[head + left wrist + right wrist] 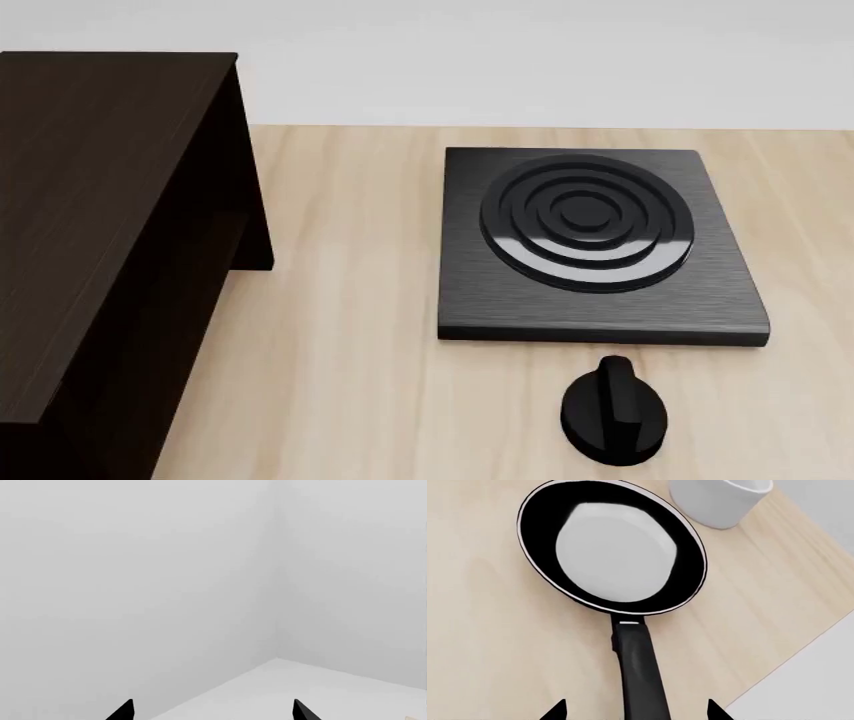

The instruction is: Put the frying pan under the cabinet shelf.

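Observation:
The frying pan (pixel 612 550) shows only in the right wrist view: round, black, thin silvery rim, glossy pale reflection inside, lying flat on the wooden table. Its long black handle (pixel 642 672) runs between the two fingertips of my right gripper (pixel 636 711), which is open with both tips well clear of the handle. The dark brown cabinet shelf (pixel 94 230) stands at the left in the head view. My left gripper (pixel 213 711) is open and empty, facing a bare white wall corner. Neither gripper shows in the head view.
A white round bowl (pixel 720 500) stands just beyond the pan's rim. The table edge (pixel 790 652) runs close beside the pan handle. A square black stove plate (pixel 594 245) with concentric rings lies mid-table, with a black knob (pixel 614 410) in front of it.

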Motion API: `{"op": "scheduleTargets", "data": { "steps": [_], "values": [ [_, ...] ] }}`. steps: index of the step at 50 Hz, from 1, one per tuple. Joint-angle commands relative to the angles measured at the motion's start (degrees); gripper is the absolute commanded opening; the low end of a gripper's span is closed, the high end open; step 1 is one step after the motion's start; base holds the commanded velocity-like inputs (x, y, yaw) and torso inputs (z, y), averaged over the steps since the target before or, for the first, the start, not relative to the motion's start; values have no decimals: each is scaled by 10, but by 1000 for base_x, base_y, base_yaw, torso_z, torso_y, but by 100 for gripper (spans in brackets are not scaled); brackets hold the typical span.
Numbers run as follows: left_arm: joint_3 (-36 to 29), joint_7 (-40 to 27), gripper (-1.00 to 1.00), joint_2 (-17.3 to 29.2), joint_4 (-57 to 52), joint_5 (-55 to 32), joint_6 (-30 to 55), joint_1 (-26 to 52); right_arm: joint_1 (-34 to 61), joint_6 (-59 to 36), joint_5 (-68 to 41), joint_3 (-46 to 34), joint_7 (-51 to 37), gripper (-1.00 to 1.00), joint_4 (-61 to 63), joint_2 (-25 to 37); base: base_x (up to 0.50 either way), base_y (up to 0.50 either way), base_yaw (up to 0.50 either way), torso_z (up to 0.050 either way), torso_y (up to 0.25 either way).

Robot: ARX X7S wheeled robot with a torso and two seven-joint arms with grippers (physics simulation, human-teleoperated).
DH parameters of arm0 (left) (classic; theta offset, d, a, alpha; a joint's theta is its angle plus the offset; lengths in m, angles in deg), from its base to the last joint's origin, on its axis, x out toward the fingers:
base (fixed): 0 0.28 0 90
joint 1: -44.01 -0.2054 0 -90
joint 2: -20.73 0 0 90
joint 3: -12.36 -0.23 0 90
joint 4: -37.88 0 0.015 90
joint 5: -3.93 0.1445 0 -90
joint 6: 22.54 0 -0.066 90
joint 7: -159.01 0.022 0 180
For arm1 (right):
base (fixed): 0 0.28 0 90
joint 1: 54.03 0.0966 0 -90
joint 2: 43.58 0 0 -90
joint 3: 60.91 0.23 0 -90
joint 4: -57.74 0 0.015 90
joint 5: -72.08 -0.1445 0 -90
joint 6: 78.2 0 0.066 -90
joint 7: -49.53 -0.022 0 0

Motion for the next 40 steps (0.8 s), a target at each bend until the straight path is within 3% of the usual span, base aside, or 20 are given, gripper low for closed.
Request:
{"op": "scheduleTargets", "data": {
  "steps": [1, 40],
  "values": [
    [-5, 1, 100, 2, 3, 1, -3, 2, -1, 5, 4, -5, 3, 100, -9, -2, 0, 0, 0, 0, 0],
    [-17, -10, 100, 6, -6, -1, 10, 6, -16, 35, 29, -13, 22, 100, -53, -12, 0, 0, 0, 0, 0]
  ]
}}
